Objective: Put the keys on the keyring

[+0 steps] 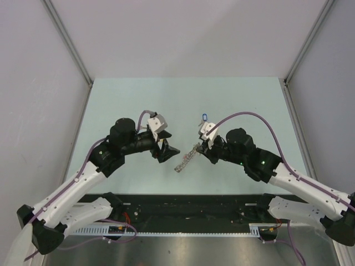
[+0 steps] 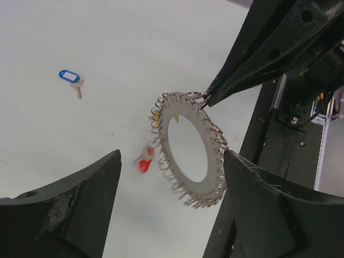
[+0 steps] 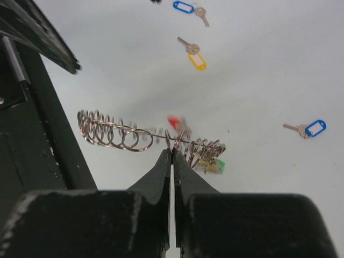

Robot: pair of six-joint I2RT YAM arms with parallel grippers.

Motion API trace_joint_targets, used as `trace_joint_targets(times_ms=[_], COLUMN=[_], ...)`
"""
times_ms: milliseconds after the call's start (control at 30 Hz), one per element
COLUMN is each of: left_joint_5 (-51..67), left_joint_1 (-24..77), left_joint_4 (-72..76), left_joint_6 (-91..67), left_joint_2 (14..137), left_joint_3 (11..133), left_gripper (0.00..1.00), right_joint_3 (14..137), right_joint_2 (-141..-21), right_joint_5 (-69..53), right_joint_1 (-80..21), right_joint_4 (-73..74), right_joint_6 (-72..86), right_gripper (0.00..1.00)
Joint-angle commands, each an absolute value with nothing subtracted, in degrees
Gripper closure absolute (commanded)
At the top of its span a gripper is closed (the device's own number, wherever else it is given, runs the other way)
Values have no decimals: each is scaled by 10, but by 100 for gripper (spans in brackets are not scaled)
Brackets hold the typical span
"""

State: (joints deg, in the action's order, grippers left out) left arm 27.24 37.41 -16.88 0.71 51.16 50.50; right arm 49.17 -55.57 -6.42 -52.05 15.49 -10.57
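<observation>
**Item: keyring [image 2: 215, 142].** Coiled wire ring, held up off the table [image 2: 64, 32] between the two arms. It hangs from one point on its rim.

**Fitted to it:** red-tagged key [image 2: 144, 163], which is blurred and so probably swinging. There is also a green tag [image 3: 215, 165] and a yellow tag [image 2: 156, 114] at the upper coils.

**Holder:** right gripper [image 3: 172, 153]. Its fingers are pressed together on what looks like a single strand of wire at the rim.

**Second hand:** left gripper [image 1: 167, 149]. Its fingers [image 2: 70, 209] are spread wide and hold nothing. In its own view the ring sits in the gap between them.

**Loose stock on the table:** yellow-tagged key [image 3: 194, 55] and two blue-tagged keys [image 3: 185, 7], [image 3: 310, 128], all well apart from the ring.

**Hazards for you to note:**
- The pinch is thin. If you bump the ring with the left fingers, it can pivot or slide out of the right fingertips and drop.
- The ring hangs tilted. If you close the left fingers across the coils instead of the rim, the wire can spring and twist the ring away.
- The red-tagged key hangs free. If it is caught between a left finger and the ring, it can foul the grip.
- If the ring jerks sharply, a key that sits only partly on the coil may come off. The views do not show how far on each key sits.
</observation>
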Motion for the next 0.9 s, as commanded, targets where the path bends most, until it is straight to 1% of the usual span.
trace_joint_targets(times_ms=[0, 67, 133, 233, 267, 300, 333, 400, 467, 500, 533, 567, 733, 867], left_joint_5=[316, 332, 354, 374, 372, 367, 367, 369, 394, 409, 410, 409, 366, 368], left_joint_1=[405, 414, 416, 417, 417, 417, 417, 417, 417, 416, 416, 416, 416, 416], left_joint_4=[-118, -102, -96, -89, -79, -75, -70, -61, -56, -55, -52, -39, 17, 40], left_joint_6=[103, 124, 143, 147, 141, 135, 130, 126, 137, 146, 146, 143, 127, 137], left_joint_2=[536, 554, 565, 590, 594, 605, 608, 615, 616, 614, 613, 612, 605, 602], left_joint_3=[538, 539, 552, 573, 577, 582, 588, 595, 599, 599, 598, 597, 576, 565], left_gripper=[22, 26, 27, 37, 37, 36, 31, 28, 22, 17, 5, 0, 0, 0], right_joint_3=[492, 490, 490, 490, 491, 491, 494, 498, 511, 514, 519, 521, 533, 544], right_joint_2=[-512, -504, -501, -496, -495, -491, -490, -489, -490, -490, -489, -490, -492, -500], right_joint_5=[-97, -98, -100, -107, -110, -109, -110, -112, -115, -117, -120, -122, -132, -137], right_joint_1=[-519, -519, -519, -519, -518, -517, -513, -506, -496, -490, -486, -477, -461, -455], right_joint_4=[105, 106, 105, 97, 92, 91, 90, 93, 105, 108, 110, 112, 118, 117], right_joint_6=[-99, -100, -103, -102, -102, -101, -100, -100, -104, -105, -105, -105, -107, -111], right_gripper=[100, 100, 100, 100, 100, 100, 100, 100, 100, 100, 100, 100, 100, 100])
